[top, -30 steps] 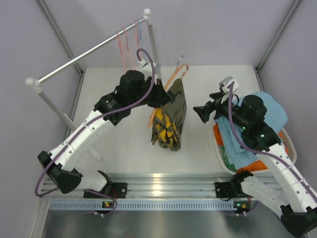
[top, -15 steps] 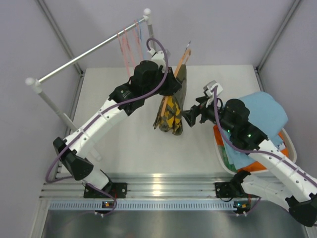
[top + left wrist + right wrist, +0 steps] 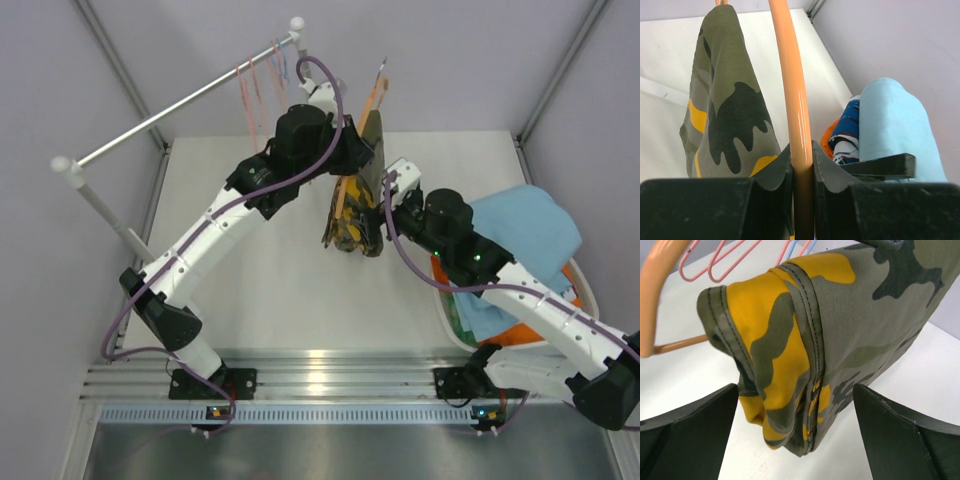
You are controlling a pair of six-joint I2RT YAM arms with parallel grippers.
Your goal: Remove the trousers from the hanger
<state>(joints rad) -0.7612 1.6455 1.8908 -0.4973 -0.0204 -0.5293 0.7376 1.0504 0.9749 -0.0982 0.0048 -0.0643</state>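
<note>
Table (image 3: 250, 290): white top; from the overhead camera the work sits just toward 12 o'clock of its centre

Clothes rail (image 3: 170, 110): runs from 9 o'clock up to 12 o'clock, carrying a few bare wire hangers (image 3: 258, 85) near its 12 o'clock end

Basket (image 3: 590, 295): at 4 o'clock, filled with loose trousers (image 3: 525, 225); light blue lies on top, with orange and a blue-and-white print showing under it

Camouflage trousers (image 3: 840, 330): olive with yellow, draped over the hanger and hanging folded above the table, well apart from the basket

Orange hanger (image 3: 790, 85): held up off the rail, its bar rising toward 12 o'clock in the left wrist camera, with the cloth at its 10 o'clock side

Left claw (image 3: 801, 160): narrow, clamped on the orange hanger's bar, 1 pad on each side

Right claw (image 3: 795, 405): spread wide and holding nothing; its 2 fingers sit at 7 and 5 o'clock in its own camera, with the folded yellow edge of the cloth between and just beyond them

Step in hand: you look to be lining the right claw up on the last hung pair; 1 pair is left on a hanger

Next move: ease the right claw forward until the hem sits well inside, pinch cloth only, then draw it down and toward 4 o'clock while the left claw keeps the hanger steady

Watch: the hanger bar at 9 o'clock of the fold; catching it would drag both
</note>
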